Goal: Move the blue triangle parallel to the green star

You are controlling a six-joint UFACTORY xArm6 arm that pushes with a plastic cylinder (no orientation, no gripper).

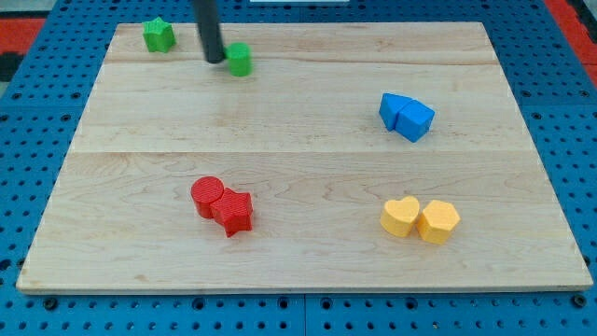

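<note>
The green star [159, 35] lies near the board's top left corner. Two blue blocks touch at the view's right: the left one [395, 108] and the right one [416, 120]; which is the triangle I cannot make out. My tip [215, 59] rests near the top of the board, just left of a small green block [241, 60], touching or almost touching it. The tip is far to the left of the blue blocks and to the right of the green star.
A red cylinder [208, 195] and a red star [233, 213] touch at the lower left centre. A yellow heart [401, 217] and a yellow hexagon [437, 221] touch at the lower right. The wooden board [308, 261] lies on a blue pegboard.
</note>
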